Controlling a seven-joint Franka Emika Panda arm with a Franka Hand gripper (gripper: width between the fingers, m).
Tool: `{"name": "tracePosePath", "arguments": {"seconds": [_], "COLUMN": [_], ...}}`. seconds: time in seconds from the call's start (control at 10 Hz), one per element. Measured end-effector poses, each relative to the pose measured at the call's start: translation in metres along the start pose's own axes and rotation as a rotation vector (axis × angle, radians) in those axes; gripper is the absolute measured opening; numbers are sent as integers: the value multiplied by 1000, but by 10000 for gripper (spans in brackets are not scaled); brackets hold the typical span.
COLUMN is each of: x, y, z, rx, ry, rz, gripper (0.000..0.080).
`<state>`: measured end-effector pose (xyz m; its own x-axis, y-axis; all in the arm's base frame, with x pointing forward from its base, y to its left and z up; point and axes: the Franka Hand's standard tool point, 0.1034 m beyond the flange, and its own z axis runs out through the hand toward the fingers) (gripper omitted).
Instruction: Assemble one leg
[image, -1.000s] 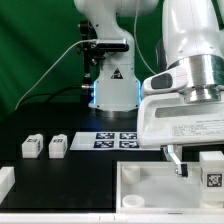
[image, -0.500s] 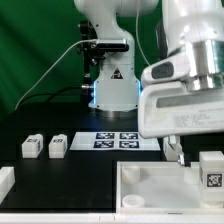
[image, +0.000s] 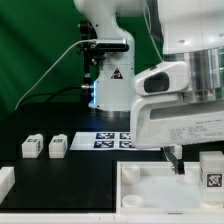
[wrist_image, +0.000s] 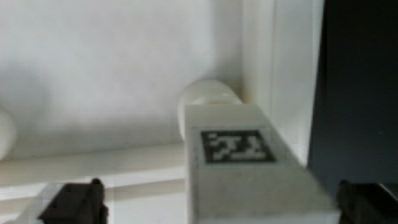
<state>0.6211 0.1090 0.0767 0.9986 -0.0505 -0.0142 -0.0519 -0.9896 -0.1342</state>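
Note:
A white leg (wrist_image: 240, 150) with a black marker tag lies or stands against the white tabletop panel (wrist_image: 107, 90), between my fingertips. My gripper (wrist_image: 217, 202) is open: one dark fingertip (wrist_image: 71, 200) stands well clear of the leg, the other (wrist_image: 365, 200) is a little off its far side. In the exterior view the gripper (image: 192, 163) hangs low over the tabletop panel (image: 150, 185), at the exterior view's right, with the tagged leg (image: 213, 170) beside its visible finger (image: 178, 160). The second finger is hidden there.
Two more white legs (image: 30, 147) (image: 57, 147) lie on the black table at the exterior view's left. The marker board (image: 115, 140) lies in front of the robot base. A white part (image: 5, 180) shows at the left edge.
The hand rose a little and shifted slightly sideways. The jaws stay open.

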Motion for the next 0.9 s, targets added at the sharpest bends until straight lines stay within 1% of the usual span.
{"name": "tracePosePath", "arguments": {"seconds": [0.1,0.2,0.3,0.4,0.5,0.6,0.7,0.8,0.9], "x": [3,17,13,13,13,13,13,13,13], "y": [1,-1,0,1,1,1,1,1,1], "z": [-1,-1,1,1,2,2,2,2,2], "rx": [-11,-20,-22,-22,-22,-22,-22,-23,-23], "ry": [-98,-29,-28,-28,-29,-29,-29,-28,-28], "rz": [3,-1,-1,1,1,1,23,39,51], "gripper": [649,649,649,521,521,387,387,291,292]}}
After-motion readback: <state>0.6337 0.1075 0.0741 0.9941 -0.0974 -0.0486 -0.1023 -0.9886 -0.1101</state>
